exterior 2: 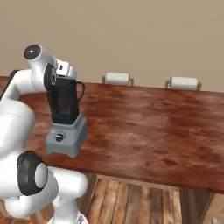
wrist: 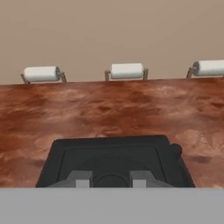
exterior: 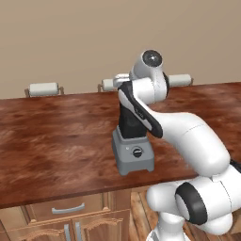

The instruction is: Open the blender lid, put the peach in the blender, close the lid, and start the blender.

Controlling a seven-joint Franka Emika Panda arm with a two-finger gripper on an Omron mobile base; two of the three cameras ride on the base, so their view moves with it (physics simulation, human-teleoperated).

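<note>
Gripper (wrist: 111, 180) hovers at the blender lid (wrist: 113, 153) atop the blender (exterior 2: 65, 122); its grip I cannot tell. Lid-closing stage, I'd judge; next, press it shut.

Light reads even and soft on all my feeds, moderately bright, no glare. Worktop (exterior: 56, 141) shows mottled sheen only. Blender (exterior 2: 65, 127) casts a faint shadow beside its base. Rendering slightly soft, coarse-edged; no edge distortion.

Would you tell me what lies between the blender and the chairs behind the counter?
Only bare wooden counter, in the hand view, between the blender and chairs.
</note>
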